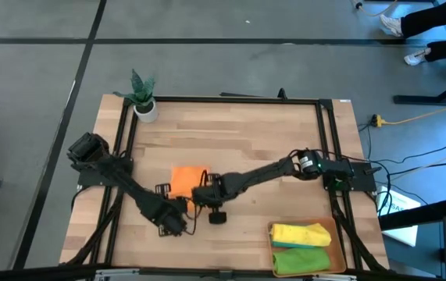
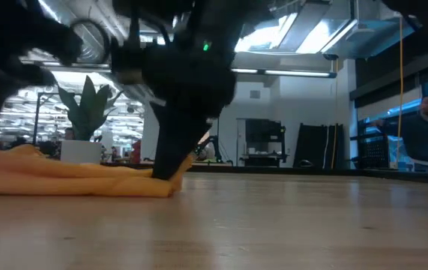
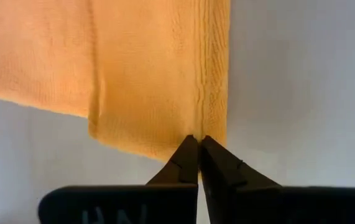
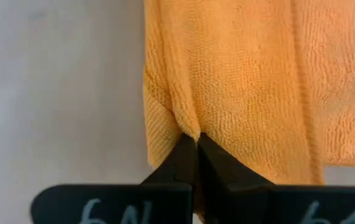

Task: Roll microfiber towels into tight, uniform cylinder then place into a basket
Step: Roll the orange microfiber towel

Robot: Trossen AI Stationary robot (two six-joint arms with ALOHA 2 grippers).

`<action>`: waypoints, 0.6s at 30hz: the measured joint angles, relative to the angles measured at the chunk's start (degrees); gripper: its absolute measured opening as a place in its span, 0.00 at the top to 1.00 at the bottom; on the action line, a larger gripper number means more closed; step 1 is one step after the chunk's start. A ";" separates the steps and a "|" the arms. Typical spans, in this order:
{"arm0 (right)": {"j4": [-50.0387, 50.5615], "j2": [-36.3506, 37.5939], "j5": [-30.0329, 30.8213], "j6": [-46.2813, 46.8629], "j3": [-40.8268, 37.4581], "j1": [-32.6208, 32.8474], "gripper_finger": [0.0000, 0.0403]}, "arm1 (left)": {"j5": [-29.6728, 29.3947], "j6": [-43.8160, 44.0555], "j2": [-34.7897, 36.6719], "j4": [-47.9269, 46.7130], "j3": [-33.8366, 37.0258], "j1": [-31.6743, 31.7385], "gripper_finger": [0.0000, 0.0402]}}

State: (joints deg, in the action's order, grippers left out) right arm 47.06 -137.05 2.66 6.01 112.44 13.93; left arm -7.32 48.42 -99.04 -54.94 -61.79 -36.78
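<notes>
Both wrist views alone show claws pinching orange towel point(image 3: 158, 74).

From above I see my left arm reaching in from nine o'clock and my right arm from three o'clock, the left gripper point(image 3: 198, 142) and right gripper point(image 4: 197, 139) meeting near table centre, each with fingertips pinched tightly together.
</notes>
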 joint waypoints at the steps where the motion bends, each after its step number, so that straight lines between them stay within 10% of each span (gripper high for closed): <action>1: 0.43 0.21 -0.02 0.57 0.27 0.93 0.99 | -0.02 0.79 0.00 -0.03 -0.79 -0.96 1.00; 11: 0.32 3.41 0.95 5.51 1.12 7.69 0.99 | -0.37 3.72 0.00 -0.53 -9.36 -8.69 1.00; 18: -1.07 4.30 -9.10 5.62 1.16 7.52 0.99 | 5.71 3.77 0.02 3.39 -10.07 -8.71 1.00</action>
State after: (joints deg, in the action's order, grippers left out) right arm 45.99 -132.75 -6.45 11.63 113.60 21.46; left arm -1.61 52.19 -99.02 -51.55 -71.87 -45.49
